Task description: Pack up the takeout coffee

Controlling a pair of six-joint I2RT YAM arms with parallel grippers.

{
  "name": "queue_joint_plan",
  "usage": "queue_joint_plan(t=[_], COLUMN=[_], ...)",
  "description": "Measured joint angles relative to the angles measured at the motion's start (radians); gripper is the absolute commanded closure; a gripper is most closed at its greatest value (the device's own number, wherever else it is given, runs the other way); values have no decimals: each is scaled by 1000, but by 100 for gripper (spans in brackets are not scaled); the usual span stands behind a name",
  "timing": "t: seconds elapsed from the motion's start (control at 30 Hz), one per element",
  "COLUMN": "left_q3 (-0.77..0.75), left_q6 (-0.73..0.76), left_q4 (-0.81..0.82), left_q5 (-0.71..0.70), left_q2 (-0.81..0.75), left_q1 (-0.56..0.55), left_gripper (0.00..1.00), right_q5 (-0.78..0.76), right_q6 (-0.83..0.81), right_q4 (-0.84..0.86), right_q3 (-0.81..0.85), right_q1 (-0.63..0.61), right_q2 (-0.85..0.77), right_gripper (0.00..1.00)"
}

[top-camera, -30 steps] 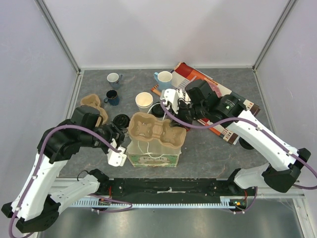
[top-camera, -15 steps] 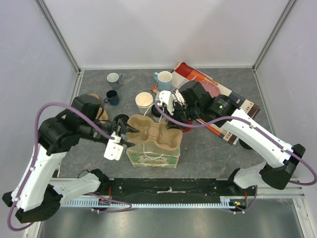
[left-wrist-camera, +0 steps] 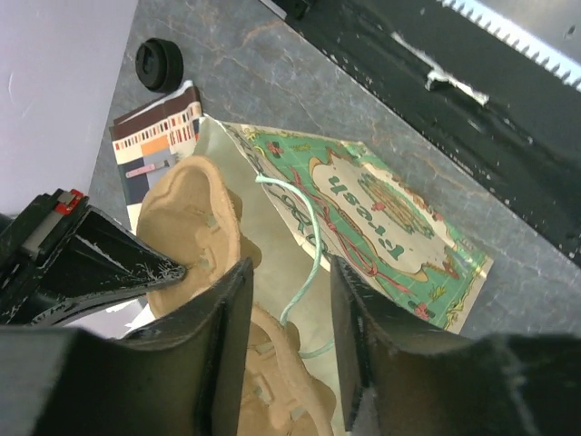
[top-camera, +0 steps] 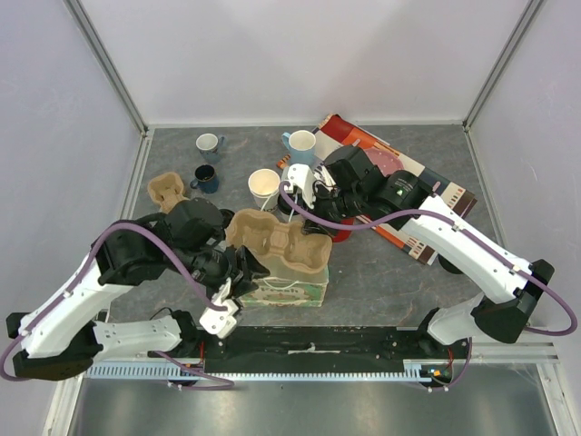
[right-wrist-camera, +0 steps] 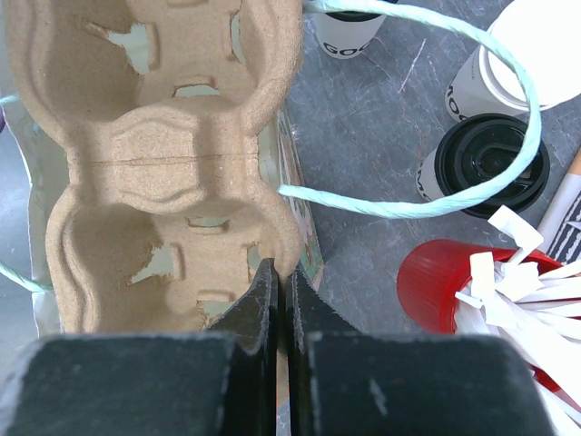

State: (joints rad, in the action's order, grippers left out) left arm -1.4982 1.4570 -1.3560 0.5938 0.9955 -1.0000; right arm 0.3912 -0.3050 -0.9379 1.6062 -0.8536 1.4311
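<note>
A brown pulp cup carrier point(top-camera: 277, 241) lies over the mouth of a green printed paper bag point(top-camera: 289, 291). My right gripper point(top-camera: 315, 225) is shut on the carrier's rim, as the right wrist view point(right-wrist-camera: 281, 272) shows. My left gripper point(top-camera: 247, 266) is open at the bag's left end. In the left wrist view point(left-wrist-camera: 286, 300) its fingers stand on either side of the bag's wall, with the carrier point(left-wrist-camera: 195, 236) beside them. A black-lidded takeout cup point(right-wrist-camera: 490, 163) and another cup point(right-wrist-camera: 349, 32) stand beside the bag. An unlidded cream cup point(top-camera: 264, 186) stands behind it.
Light blue point(top-camera: 300, 145), white point(top-camera: 209, 143) and dark blue point(top-camera: 205, 178) mugs stand at the back. A second carrier point(top-camera: 168, 191) lies at the left. A red cup of white sticks point(right-wrist-camera: 445, 282) is right of the bag. A patterned mat point(top-camera: 408, 173) lies under the right arm.
My left arm swung round from the bag's left side to its near-left corner, with the gripper open over the bag's edge. My right gripper carried the carrier a little to the left.
</note>
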Motion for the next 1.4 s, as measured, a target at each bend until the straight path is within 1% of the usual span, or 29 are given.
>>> queue_joint_plan(t=[0.03, 0.13, 0.3, 0.33, 0.4, 0.43, 0.47, 0.63, 0.77, 0.87, 1.03, 1.07, 1.1, 1.17, 1.2, 1.23, 1.27, 1.3, 1.4], left_q3=[1, 26, 88, 100, 120, 132, 144, 154, 146, 82, -41, -52, -66, -73, -72, -69, -63, -56, -39], left_q6=[7, 26, 69, 79, 87, 90, 92, 94, 76, 24, -116, -140, -173, -209, -224, -237, -246, -255, -289], left_q4=[-1, 1, 0, 1, 5, 12, 27, 65, 63, 31, 18, 17, 16, 19, 18, 18, 19, 17, 10], left_q5=[-19, -97, -243, -266, -297, -309, -323, -341, -324, -277, -161, -138, -109, -72, -60, -54, -50, -48, -73], left_q2=[1, 2, 6, 6, 3, 0, -6, -40, -85, -80, -35, -29, -21, -12, -10, -10, -13, -18, -38], left_q1=[-18, -71, -98, -98, -100, -101, -102, -108, -109, -109, -112, -112, -112, -113, -113, -113, -113, -113, -113], left_gripper=[60, 60, 61, 69, 83, 95, 98, 98, 98, 98, 98, 96, 83, 68, 54, 49, 46, 40, 33], right_q5=[0, 0, 0, 0, 0, 0, 0, 0, -6, -18, -58, -64, -76, -84, -87, -92, -96, -98, -101], right_q6=[0, 0, -1, -1, -1, -2, -2, -3, -5, -5, -4, -4, -5, -5, -6, -8, -10, -13, -17], right_q4=[0, -2, -3, -3, -3, -3, -4, -7, -8, -18, -29, -30, -34, -44, -48, -53, -60, -65, -77], right_q3=[1, 1, 1, 1, 1, 1, 1, 1, 1, 3, 17, 20, 26, 35, 35, 36, 37, 40, 51], right_q1=[0, 0, 0, 0, 0, 0, 0, 0, 0, 0, -2, -4, -8, -13, -17, -21, -25, -30, -41], right_q2=[0, 0, 0, 0, 0, 0, 0, 0, 0, 1, 14, 16, 19, 23, 24, 24, 24, 25, 34], right_gripper=[100, 100, 100, 100, 100, 100, 100, 100, 100, 100, 100, 100, 100, 100, 100, 100, 100, 100, 100])
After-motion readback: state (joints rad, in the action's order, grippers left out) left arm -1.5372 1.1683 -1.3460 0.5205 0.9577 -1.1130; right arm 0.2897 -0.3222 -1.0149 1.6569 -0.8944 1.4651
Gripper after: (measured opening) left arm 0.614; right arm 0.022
